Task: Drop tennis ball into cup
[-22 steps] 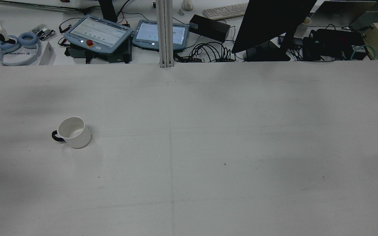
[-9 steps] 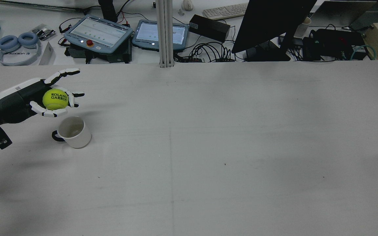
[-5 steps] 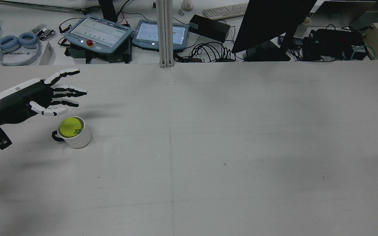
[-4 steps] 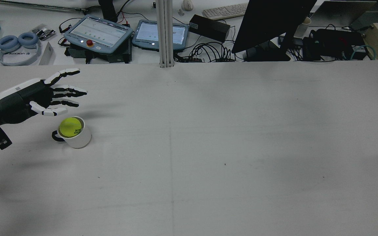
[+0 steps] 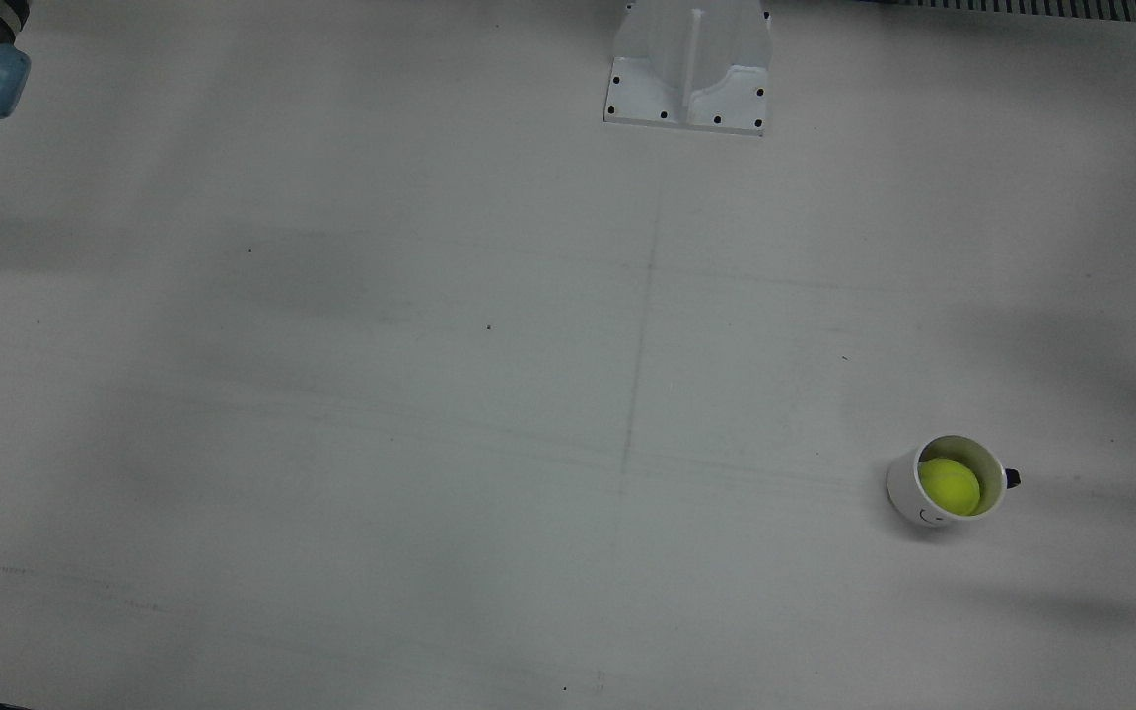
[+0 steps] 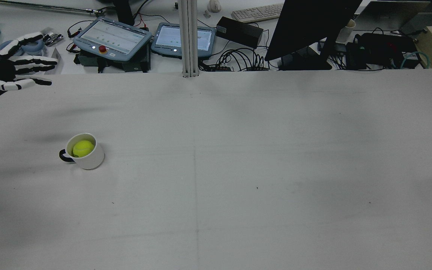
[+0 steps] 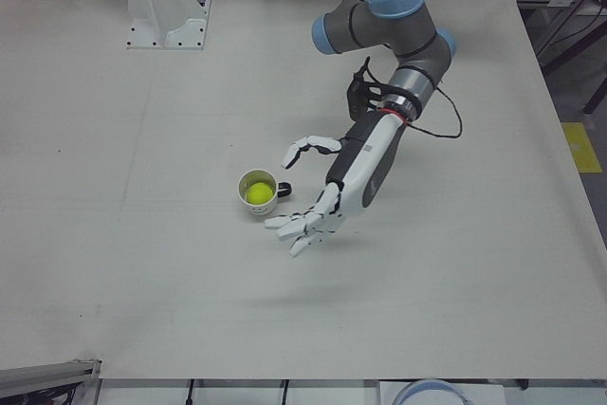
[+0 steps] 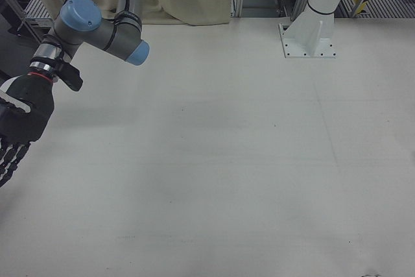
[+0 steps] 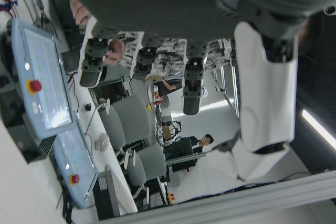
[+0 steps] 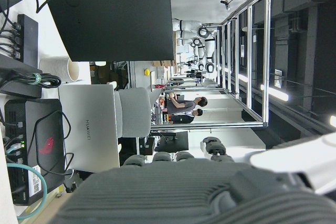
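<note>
A white cup (image 6: 93,160) with a dark handle stands upright on the left part of the table. The yellow-green tennis ball (image 6: 83,148) lies inside it. Both also show in the front view, cup (image 5: 902,490) and ball (image 5: 950,486), and in the left-front view, cup (image 7: 265,208) and ball (image 7: 256,194). My left hand (image 6: 8,71) is open and empty with fingers spread, raised above the table away from the cup. It also shows in the left-front view (image 7: 327,198). My right hand (image 8: 16,128) hangs at the far edge of the right-front view, fingers extended, holding nothing.
Beyond the table's far edge lie two teach pendants (image 6: 113,37), headphones (image 6: 32,45), a monitor (image 6: 309,26) and cables. A white post (image 6: 189,37) stands at the middle of that edge. A pedestal base (image 5: 688,69) sits on the table on the robot's side.
My left hand held the ball above the cup, opened, and the ball dropped in. The hand has since come down and drawn away towards the far left. The ball has settled lower in the cup.
</note>
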